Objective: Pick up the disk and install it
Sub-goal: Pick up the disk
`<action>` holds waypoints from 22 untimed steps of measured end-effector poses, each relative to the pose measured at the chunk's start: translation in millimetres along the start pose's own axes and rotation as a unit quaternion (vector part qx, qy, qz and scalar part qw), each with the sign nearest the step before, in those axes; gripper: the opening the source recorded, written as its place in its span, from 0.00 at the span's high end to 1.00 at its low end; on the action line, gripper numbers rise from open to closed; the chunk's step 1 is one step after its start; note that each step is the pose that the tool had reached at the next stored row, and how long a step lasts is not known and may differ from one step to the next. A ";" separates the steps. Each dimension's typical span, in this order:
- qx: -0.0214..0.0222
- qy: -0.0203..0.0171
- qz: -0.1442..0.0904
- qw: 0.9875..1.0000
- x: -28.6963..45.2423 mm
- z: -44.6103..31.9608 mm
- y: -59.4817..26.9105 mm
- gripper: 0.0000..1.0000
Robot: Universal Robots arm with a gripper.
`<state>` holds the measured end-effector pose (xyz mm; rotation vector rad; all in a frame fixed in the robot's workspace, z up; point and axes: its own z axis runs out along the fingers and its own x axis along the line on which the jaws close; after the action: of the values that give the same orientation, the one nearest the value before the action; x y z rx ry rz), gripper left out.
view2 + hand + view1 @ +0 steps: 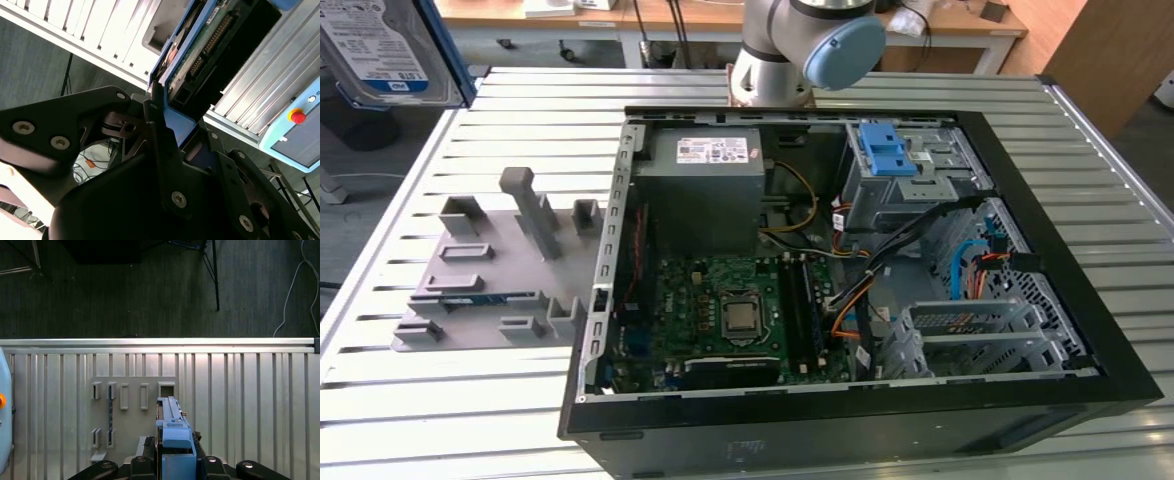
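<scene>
- Pick looks done to me: in the second wrist view the claw is clenched on the disk. Its black fingers pinch the blue carrier rail, and the drive's green circuit side faces the camera.
- The disk is airborne and touches nothing but the claw. In the exterior view it hangs at the upper corner on the exterior view's left, with its label face towards the camera.
- In the first wrist view I'm looking down along the disk's edge at the grey fixture plate beneath it. I see no contact between the two.
- The fixture plate lies on the slatted table, toward the table's edge on the exterior view's left. It sits just beside the computer case.
- The case lies open on its side, from the middle of the table toward the edge on the exterior view's right, with the arm rising behind its far wall.
- Inside I see the power-supply box against the far wall and the motherboard nearer the exterior camera. The blue latch tabs sit on the drive cage in the far corner on the exterior view's right.
- Install is not yet done. The disk is outside the case and well apart from that drive cage.
- My call: roughly half the job is finished, lifted but not seated.
</scene>
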<state>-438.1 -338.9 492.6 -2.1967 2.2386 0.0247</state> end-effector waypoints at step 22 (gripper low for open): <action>0.000 0.000 0.000 1.000 20.2 -0.4 -23.5 0.64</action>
<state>-415.1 -359.6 492.5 -2.1965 2.2386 0.0247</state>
